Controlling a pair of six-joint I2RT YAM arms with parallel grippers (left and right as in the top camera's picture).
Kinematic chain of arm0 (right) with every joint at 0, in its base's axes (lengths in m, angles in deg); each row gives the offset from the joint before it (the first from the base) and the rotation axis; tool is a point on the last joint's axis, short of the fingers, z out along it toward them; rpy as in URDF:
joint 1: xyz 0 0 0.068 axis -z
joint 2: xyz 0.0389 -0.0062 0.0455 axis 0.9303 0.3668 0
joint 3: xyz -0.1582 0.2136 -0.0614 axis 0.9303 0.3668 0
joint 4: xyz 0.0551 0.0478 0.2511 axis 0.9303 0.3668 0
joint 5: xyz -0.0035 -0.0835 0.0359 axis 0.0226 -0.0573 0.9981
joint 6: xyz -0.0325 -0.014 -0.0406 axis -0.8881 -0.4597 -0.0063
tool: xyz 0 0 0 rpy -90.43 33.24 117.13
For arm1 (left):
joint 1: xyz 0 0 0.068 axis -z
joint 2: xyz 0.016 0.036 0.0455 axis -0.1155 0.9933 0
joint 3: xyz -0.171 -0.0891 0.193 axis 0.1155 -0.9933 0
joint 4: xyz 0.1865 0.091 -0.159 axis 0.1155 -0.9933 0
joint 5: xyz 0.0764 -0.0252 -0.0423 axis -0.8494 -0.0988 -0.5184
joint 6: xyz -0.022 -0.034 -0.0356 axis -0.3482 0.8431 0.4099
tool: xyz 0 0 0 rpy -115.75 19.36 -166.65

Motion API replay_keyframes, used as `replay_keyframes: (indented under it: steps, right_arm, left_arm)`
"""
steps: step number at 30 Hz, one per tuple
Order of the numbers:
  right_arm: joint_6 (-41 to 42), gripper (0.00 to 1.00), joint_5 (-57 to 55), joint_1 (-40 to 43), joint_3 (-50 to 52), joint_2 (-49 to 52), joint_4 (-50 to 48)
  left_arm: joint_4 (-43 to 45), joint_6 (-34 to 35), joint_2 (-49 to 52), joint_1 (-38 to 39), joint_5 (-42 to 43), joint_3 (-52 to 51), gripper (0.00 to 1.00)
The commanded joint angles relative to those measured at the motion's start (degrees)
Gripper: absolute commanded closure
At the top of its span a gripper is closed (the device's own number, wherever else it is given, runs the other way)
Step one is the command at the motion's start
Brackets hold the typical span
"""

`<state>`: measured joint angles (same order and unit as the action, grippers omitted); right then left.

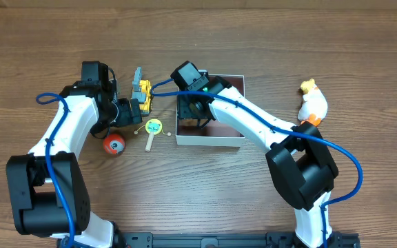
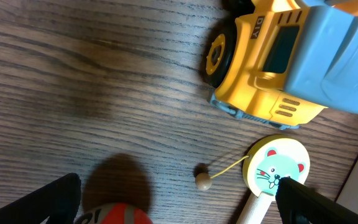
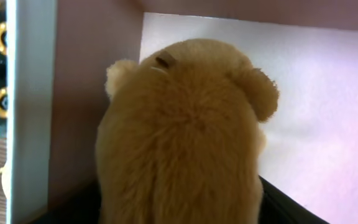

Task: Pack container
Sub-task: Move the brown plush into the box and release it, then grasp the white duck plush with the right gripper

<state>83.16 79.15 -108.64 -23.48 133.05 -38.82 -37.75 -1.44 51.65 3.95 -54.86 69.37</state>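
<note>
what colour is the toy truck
Toy truck: yellow with a grey-blue back; best in left wrist view.

Bench [image 1: 364, 41]: brown wood grain, darker streaks. Container [image 1: 209, 141]: white walls, dusty-pink inside. Plush toy [image 3: 185, 137]: golden tan all over. Toy truck [image 2: 260, 68]: yellow body, grey-blue bed, black wheels with gold hubs. Rattle drum [image 2: 278, 165]: yellow rim, mint-green animal face with red inner ears, pale handle. Ball [image 1: 114, 144]: red. Duck [image 1: 313, 105]: white, with orange and yellow parts. Cables [image 1: 343, 155]: blue.
</note>
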Motion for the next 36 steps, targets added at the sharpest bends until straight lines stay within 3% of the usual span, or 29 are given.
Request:
replay_keyframes:
  steps: [1, 7, 11, 15, 19, 26, 29, 36]
  right_arm:
    - [-3.87, 0.28, -3.85, 0.20, -0.52, -6.34, 0.66]
    - [-3.96, 0.09, -16.06, 0.94, -0.57, -18.23, 5.44]
    - [-4.68, 0.02, -23.85, 3.91, -0.55, -26.32, 10.56]
    - [-4.68, 0.00, -26.86, 12.24, -0.50, -29.59, 15.78]
    - [-4.72, 0.00, -19.32, 24.55, 1.60, -28.61, 17.03]
    - [-11.10, 0.00, -1.64, 42.14, 11.54, -22.47, 8.76]
    - [-15.02, 0.00, 3.89, 45.92, 12.63, -18.25, 7.17]
    - [-16.02, 0.00, 4.28, 46.88, 12.74, -12.87, 7.34]
  left_arm:
    - [0.22, -0.72, 0.48, -0.31, 0.79, 1.16, 0.00]
    - [0.22, -0.72, 0.48, -0.31, 0.79, 1.16, 0.00]
    - [0.22, -0.72, 0.48, -0.31, 0.79, 1.16, 0.00]
    - [0.22, -0.72, 0.48, -0.31, 0.79, 1.16, 0.00]
    - [0.22, -0.72, 0.48, -0.31, 0.79, 1.16, 0.00]
    - [0.22, -0.72, 0.48, -0.31, 0.79, 1.16, 0.00]
    - [0.22, -0.72, 0.48, -0.31, 0.79, 1.16, 0.00]
    - [0.22, -0.72, 0.48, -0.31, 0.79, 1.16, 0.00]
